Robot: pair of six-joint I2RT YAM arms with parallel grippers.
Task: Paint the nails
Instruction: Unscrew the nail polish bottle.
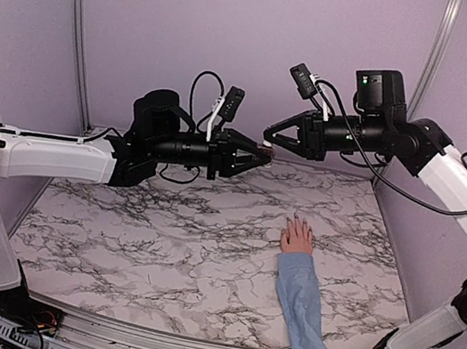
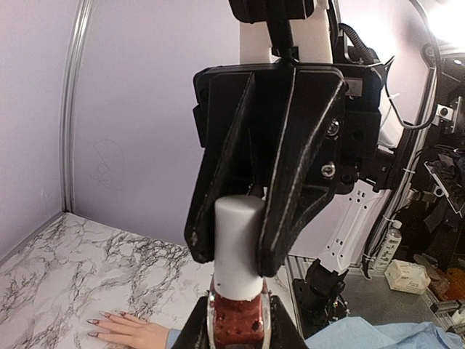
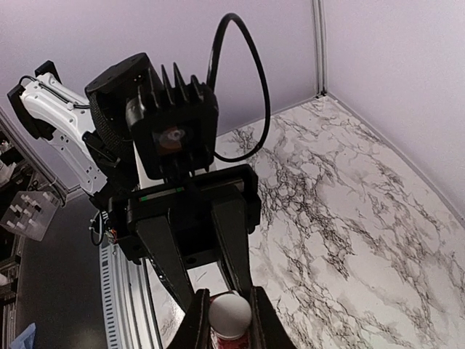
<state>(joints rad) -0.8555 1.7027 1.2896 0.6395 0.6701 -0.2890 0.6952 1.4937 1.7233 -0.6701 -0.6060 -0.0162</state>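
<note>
Above the far middle of the table (image 1: 158, 243), the left gripper (image 1: 261, 155) pinched a red-filled bottle (image 2: 236, 321), and the right gripper (image 1: 269, 137) was clamped on its white cap (image 2: 238, 243). A little right of the middle lay the hand (image 1: 298, 236). Its nails (image 2: 94, 321) were barely discernible, and the sleeve (image 1: 309, 319) was cut off at the near edge.

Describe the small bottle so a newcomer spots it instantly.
Above the marble-patterned tabletop, the left tool and right tool meet in mid-air. Between them sits a small dark-red bottle with a white cylindrical cap. It alone is held aloft, unlike the pinkish hand lying flat.
</note>
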